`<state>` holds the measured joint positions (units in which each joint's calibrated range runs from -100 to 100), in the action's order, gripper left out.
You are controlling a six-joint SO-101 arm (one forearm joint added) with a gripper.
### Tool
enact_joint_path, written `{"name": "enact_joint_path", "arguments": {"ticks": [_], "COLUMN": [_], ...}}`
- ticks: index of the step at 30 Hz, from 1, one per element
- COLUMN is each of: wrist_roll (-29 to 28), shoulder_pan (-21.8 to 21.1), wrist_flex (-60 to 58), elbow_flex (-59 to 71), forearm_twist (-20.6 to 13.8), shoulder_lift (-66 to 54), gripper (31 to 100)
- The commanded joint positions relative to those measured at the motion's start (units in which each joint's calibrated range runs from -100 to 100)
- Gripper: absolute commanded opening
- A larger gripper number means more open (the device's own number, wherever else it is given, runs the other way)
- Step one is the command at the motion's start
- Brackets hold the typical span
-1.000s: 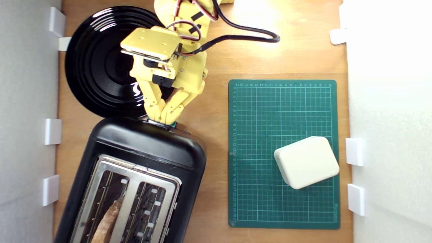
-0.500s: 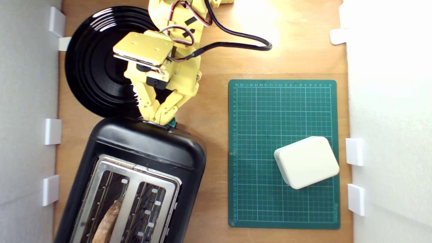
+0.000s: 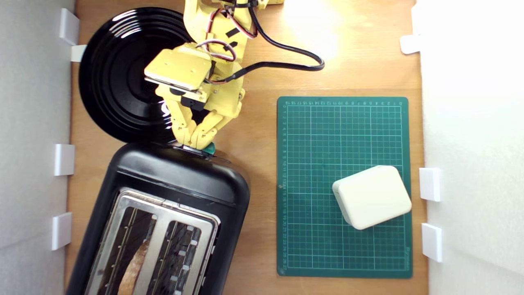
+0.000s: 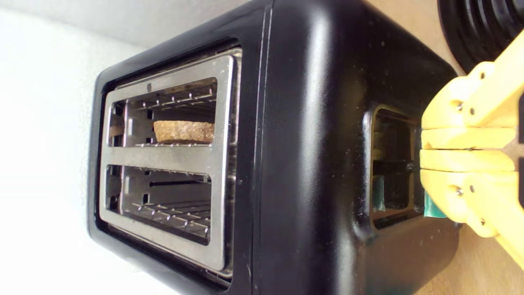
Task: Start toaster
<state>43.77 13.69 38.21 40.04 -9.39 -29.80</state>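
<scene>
From the exterior view I see the wooden tabletop (image 3: 262, 172) walled in by white panels (image 3: 475, 143) along the left and right edges of the frame, with small white brackets (image 3: 64, 159) at their feet. Open wood remains in a narrow strip between the toaster (image 3: 172, 180) and the green cutting mat (image 3: 344, 186), and in the upper right of the frame. A cream rounded box (image 3: 371, 196) sits on the mat's lower right part. A round black plate (image 3: 118, 78) fills the upper left, its lower rim just beside the toaster's end.

The toaster lies in the lower left of the frame, angled, running off the bottom edge. A slice of bread (image 4: 184, 131) sits low in one slot; the other slot shows only wire guides.

I read the gripper (image 3: 195, 143) as pressed together: in the wrist view its yellow fingers (image 4: 466, 137) meet along a thin seam. Its tips sit at the toaster's end panel, over the lever recess, with the teal-green lever (image 4: 432, 209) peeking out just beside them. Whether the tips touch the lever I cannot tell.
</scene>
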Motion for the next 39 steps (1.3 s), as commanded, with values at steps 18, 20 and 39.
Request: {"name": "enact_joint_path", "arguments": {"ticks": [18,20,39], "wrist_roll": [-2.95,-2.95,-2.74], "shoulder_pan": [-0.28,-1.23,-3.37], "wrist_flex": [-8.71,-8.71,-11.45], "elbow_flex": [10.17,10.17,11.26], "forearm_twist": [-1.4,-1.59,-4.12], "shoulder_lift": [5.82,6.41,16.23], "gripper": [31.4,31.4,31.4]}}
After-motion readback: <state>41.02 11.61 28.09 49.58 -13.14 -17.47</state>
